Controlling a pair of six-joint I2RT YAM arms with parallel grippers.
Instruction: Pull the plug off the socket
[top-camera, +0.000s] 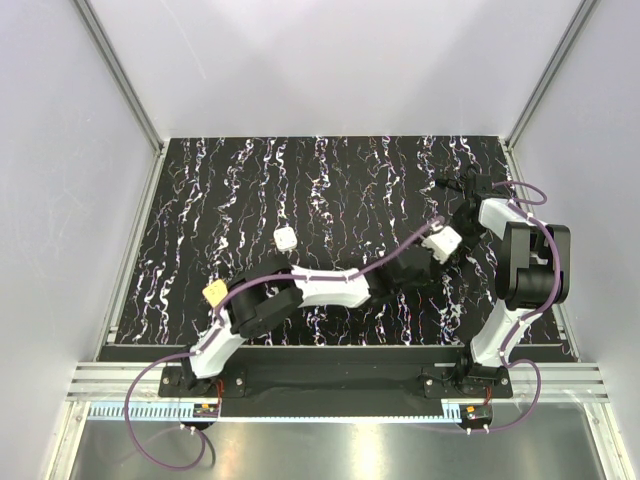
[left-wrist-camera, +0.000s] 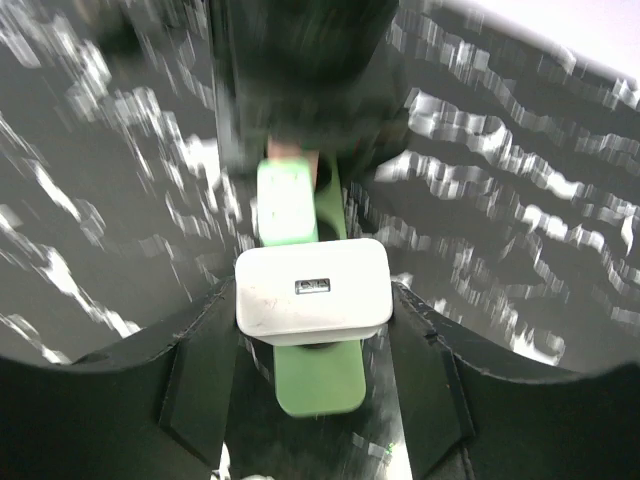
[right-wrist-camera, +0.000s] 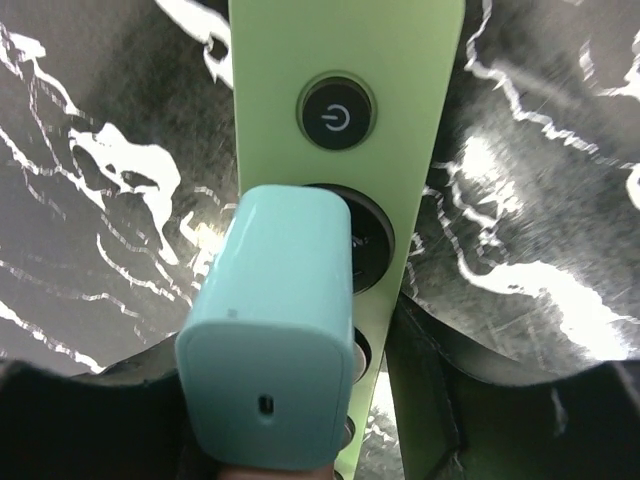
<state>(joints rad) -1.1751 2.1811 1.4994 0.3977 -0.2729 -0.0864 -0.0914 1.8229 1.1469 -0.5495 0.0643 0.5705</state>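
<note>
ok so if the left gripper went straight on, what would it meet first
The white plug, held clear of the green socket; it sits between its fingers, which look closed on it.

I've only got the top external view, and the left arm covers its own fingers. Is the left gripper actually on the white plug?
Observer: Yes. In the left wrist view the plug sits between the left gripper's fingers, one against each side.
Operator: Which outlet is it at?
Observer: None, it's off the green socket; its prongs are hidden.
Operator: Is the right gripper bracing the socket?
Observer: The socket runs between its fingers; one finger lies against its edge, the other is hidden behind the teal plug.
</note>
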